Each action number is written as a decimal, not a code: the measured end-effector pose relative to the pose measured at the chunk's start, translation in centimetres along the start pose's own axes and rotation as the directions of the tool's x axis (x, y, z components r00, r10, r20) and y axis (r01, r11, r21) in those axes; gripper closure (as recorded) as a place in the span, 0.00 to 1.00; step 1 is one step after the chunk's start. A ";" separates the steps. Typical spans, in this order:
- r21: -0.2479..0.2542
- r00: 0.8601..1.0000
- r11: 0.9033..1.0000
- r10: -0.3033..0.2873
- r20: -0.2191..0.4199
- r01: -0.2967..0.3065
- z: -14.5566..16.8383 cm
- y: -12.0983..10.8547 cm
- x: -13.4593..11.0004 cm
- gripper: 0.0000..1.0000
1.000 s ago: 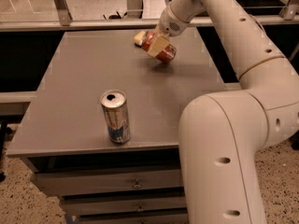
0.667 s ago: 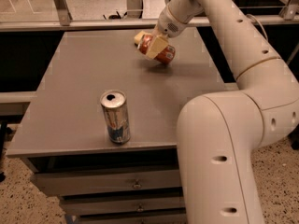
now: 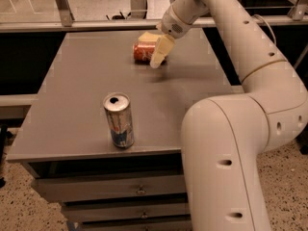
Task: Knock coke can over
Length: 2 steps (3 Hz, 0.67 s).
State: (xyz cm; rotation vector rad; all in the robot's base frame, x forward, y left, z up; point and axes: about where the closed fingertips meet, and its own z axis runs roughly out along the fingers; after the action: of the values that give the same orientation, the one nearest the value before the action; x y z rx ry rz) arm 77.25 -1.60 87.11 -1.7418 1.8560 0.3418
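The coke can (image 3: 143,52), red-orange with white lettering, lies on its side at the far middle of the grey table (image 3: 77,100). My gripper (image 3: 155,48) hangs just above and right of it, its pale fingers (image 3: 161,51) spread, one in front of the can's right end and one behind it. The gripper holds nothing.
A taller silver-and-blue can (image 3: 119,121) stands upright near the table's front edge. My white arm (image 3: 240,129) fills the right side. Drawers (image 3: 139,190) sit below the table top. A metal rail (image 3: 96,25) runs behind the table.
The coke can has gone from tilted between the fingers to lying flat on the table, shifted left. My gripper stayed in place and opened wider.
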 end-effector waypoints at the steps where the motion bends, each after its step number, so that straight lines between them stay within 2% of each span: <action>1: 0.007 0.999 1.000 0.020 0.041 -0.020 -0.5 0.0 0.2 0.00; 2: 0.031 0.987 0.996 0.079 0.139 -0.084 -2.0 0.0 1.5 0.00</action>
State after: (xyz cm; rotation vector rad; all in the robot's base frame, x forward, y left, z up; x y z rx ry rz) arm 76.85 -3.90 87.87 -1.5804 1.8261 0.4456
